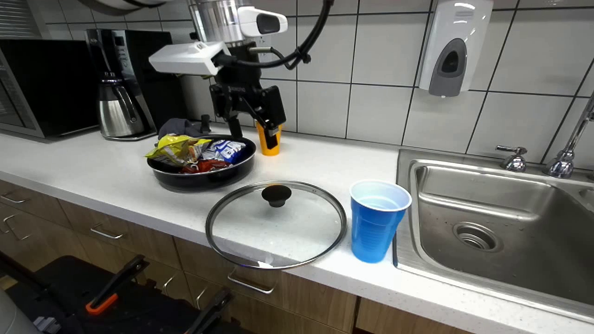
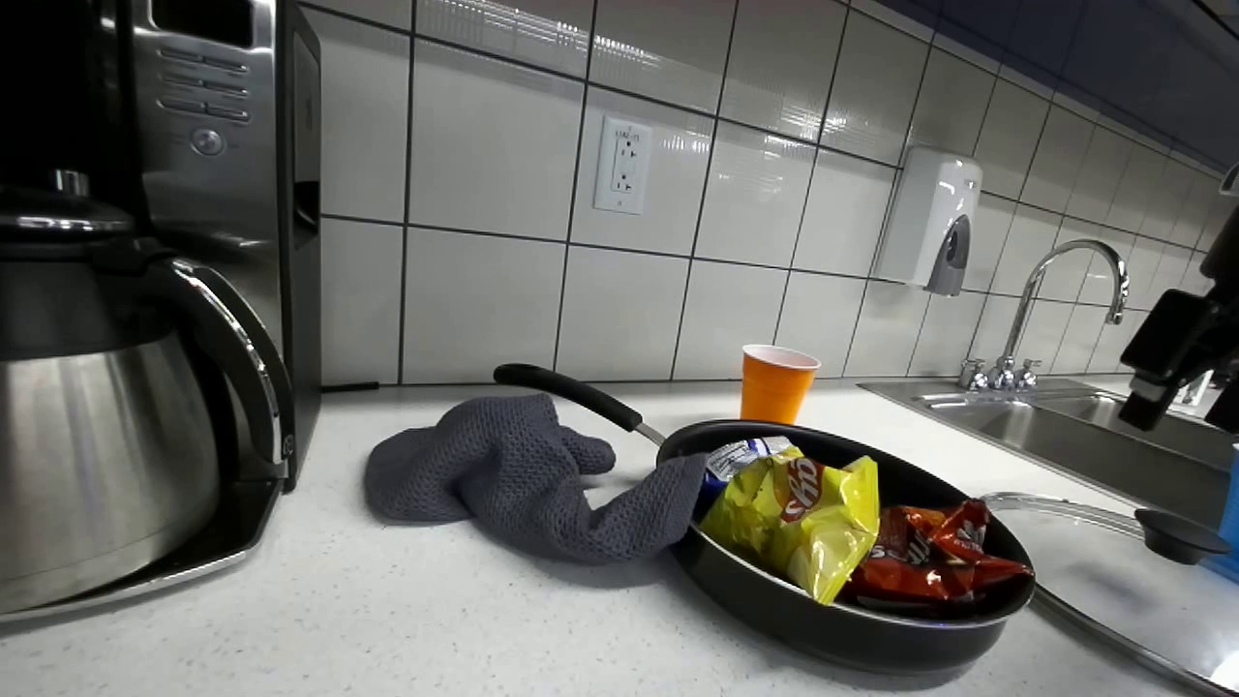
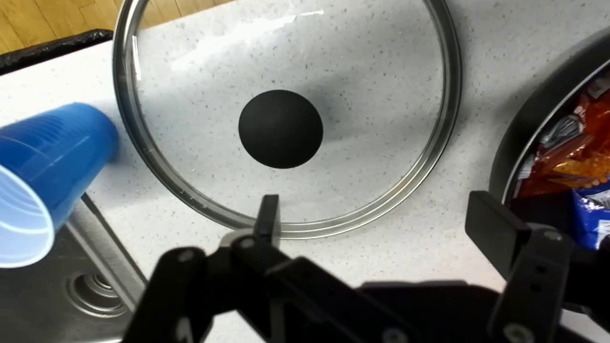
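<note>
Parted, empty gripper above a knobbed glass lid.
The lid lies below the jaws, beside the frying pan; a nudge could tip it off, because its rim overhangs the counter's edge.

From above, a hand could reach the black knob of the glass lid freely, and beyond it a bare stretch of bench runs between the orange cup and the sink, ending at the tiled wall on the far side. The blue cup stands just beside the lid's right rim, leaving only a slim gap. To the left, the pan blocks any low pass, packets rising above its rim and the grey cloth crowding its left side.
</note>
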Controlling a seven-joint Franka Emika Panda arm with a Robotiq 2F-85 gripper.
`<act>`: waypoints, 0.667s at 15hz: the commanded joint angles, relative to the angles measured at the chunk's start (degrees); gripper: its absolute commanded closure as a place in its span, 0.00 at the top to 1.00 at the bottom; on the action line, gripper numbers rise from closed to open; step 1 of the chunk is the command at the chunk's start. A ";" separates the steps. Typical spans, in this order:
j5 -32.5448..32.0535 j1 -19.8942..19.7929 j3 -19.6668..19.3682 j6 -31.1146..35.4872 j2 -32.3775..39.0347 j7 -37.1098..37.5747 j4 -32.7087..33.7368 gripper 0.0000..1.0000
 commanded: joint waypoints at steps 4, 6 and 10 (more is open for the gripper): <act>-0.73 -3.75 -0.76 7.33 8.01 2.60 0.03 1.00; -0.38 -3.86 -1.26 8.60 9.80 2.32 0.02 1.00; -0.29 -4.15 -2.08 9.82 12.68 3.06 0.01 1.00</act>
